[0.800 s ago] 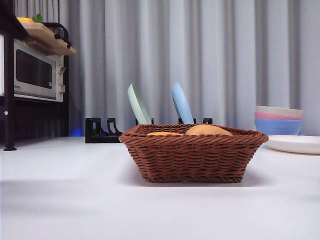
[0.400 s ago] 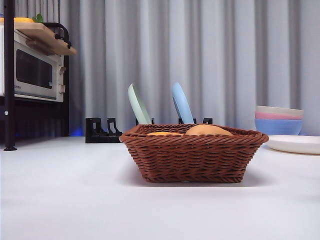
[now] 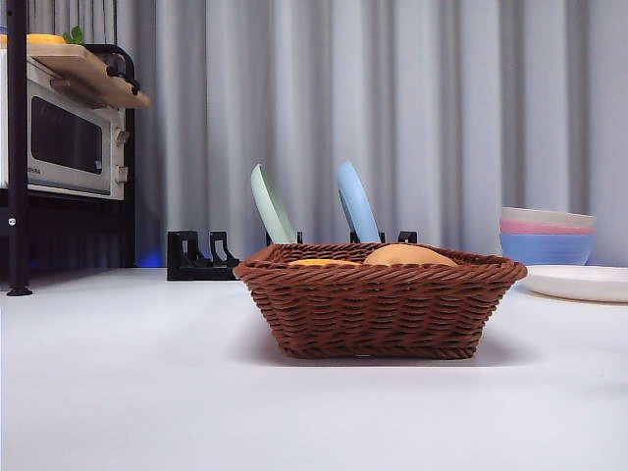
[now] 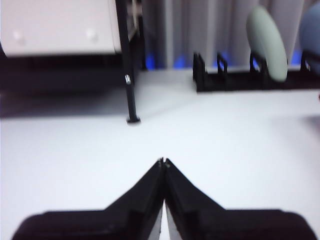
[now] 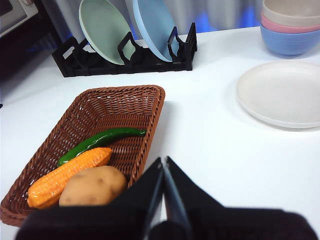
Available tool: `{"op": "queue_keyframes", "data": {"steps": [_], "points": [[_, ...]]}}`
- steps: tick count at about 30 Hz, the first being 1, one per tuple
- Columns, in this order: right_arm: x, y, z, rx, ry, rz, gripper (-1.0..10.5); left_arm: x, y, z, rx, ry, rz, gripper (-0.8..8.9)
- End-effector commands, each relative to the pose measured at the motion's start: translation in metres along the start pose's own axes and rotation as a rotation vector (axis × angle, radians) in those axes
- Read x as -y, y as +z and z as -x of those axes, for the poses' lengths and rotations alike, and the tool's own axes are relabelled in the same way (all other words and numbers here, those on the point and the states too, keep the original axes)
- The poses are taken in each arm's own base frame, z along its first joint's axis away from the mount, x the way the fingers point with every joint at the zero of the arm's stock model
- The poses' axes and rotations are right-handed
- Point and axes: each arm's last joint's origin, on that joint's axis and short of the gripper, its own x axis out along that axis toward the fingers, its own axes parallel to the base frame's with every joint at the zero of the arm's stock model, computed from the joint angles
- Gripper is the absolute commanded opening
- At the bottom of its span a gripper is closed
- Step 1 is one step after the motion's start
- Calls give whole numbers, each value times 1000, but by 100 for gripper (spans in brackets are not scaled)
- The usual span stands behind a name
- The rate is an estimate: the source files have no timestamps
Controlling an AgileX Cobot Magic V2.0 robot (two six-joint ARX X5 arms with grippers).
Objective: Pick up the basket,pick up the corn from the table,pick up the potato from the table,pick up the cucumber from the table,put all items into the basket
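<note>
**Inspector:** Pincer condition?

**Assistant:** The left pincer (image 4: 163,162) is seen clenched with nothing in it, raised over bare worktop (image 4: 225,140). The right pincer (image 5: 164,162) is likewise clenched and empty, raised just beside the near rim of the basket (image 5: 150,125).

**Inspector:** Basket contents?

**Assistant:** In the right wrist view, three items are recorded inside. The potato (image 5: 92,186) is nearest the pincer; the corn (image 5: 67,175) is touching it at its ten o'clock; the cucumber (image 5: 100,142) is lying beyond the corn.

**Inspector:** Surroundings?

**Assistant:** At twelve o'clock of the basket a black rack (image 5: 125,57) is noted, holding a green plate (image 5: 102,30) and a blue plate (image 5: 155,27) upright. At two o'clock a white plate (image 5: 280,92) and stacked bowls (image 5: 292,25) are noted. A microwave (image 3: 64,142) is seen in the front view.
</note>
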Motion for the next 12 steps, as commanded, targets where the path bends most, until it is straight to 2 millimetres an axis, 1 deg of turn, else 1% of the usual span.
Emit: {"op": "queue_keyframes", "data": {"steps": [1,5,12], "points": [[0,-1,-1,2,-2,-9,2,-1,-10,-4,-14,-14,17,-3],[0,-1,-1,2,-2,-9,2,-1,-21,-6,-65,-8,27,-3],[0,-1,-1,2,-2,-9,2,-1,-21,-6,-66,-9,27,-3]]}}
